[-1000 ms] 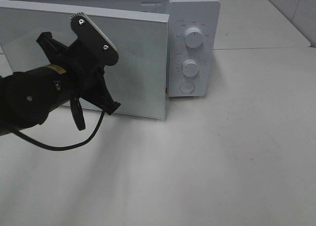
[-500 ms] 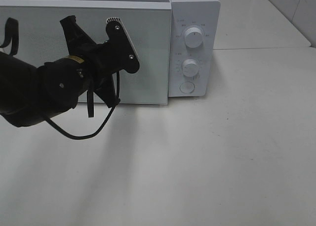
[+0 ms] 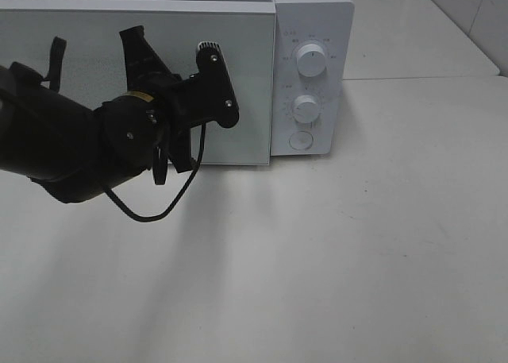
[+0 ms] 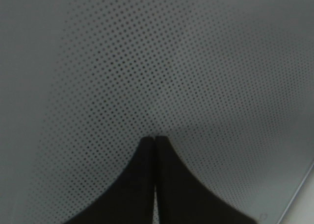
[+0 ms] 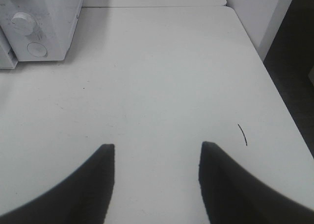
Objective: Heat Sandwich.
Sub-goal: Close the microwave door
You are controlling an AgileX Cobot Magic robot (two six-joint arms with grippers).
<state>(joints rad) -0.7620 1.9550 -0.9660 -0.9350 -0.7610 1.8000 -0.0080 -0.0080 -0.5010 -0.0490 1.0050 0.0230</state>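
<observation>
The sandwich is hidden from every view. The white microwave (image 3: 325, 21) stands at the back of the table, and its glass door (image 3: 246, 77) is still slightly ajar. My left gripper (image 3: 209, 57) is shut with nothing in it, and its tips rest against the door's face. In the left wrist view the left gripper (image 4: 155, 138) shows its two fingers pressed together on the dotted door glass (image 4: 162, 62). My right gripper (image 5: 157, 148) is open and empty above bare table (image 5: 162, 77), to the right of the microwave (image 5: 44, 18).
The control panel carries two round knobs (image 3: 311, 59) (image 3: 306, 107) and a round button (image 3: 301, 140). A black cable (image 3: 159, 208) hangs from the left arm. The table's right edge (image 5: 274, 87) drops to a dark gap.
The microwave door has swung from ajar to nearly shut. My left gripper moved right and toward the microwave with it, staying shut. The right gripper has not moved.
</observation>
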